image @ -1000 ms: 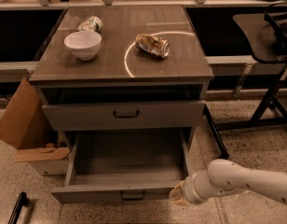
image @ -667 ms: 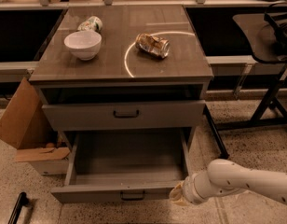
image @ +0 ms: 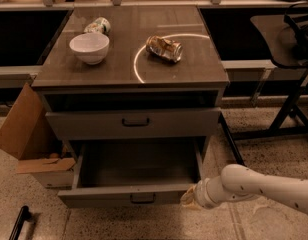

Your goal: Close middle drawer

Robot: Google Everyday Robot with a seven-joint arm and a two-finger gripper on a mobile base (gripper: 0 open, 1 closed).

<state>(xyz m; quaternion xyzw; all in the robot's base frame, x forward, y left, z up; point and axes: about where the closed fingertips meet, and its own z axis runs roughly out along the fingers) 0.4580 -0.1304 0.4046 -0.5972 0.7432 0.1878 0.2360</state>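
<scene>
The middle drawer (image: 129, 195) is pulled far out of the grey-brown cabinet (image: 131, 74). Its deep box is empty, and its flat front carries a small dark bar handle (image: 142, 199). The top drawer (image: 134, 123) above it stands slightly out. The lowest drawer is hidden under the open one. My gripper (image: 190, 196) is at the end of the white arm (image: 259, 186) that comes in from the lower right. It is at the right end of the middle drawer's front, touching or nearly touching it.
On the cabinet top stand a white bowl (image: 89, 48), a crushed can (image: 164, 48) and a lying bottle (image: 97, 25). A cardboard box (image: 29, 134) is on the floor at the left. A dark table frame (image: 289, 99) stands at the right. A black bar (image: 19, 223) lies at the lower left.
The middle drawer's front has slid a little way in toward the cabinet, and my gripper has moved in with it. Nothing else has moved.
</scene>
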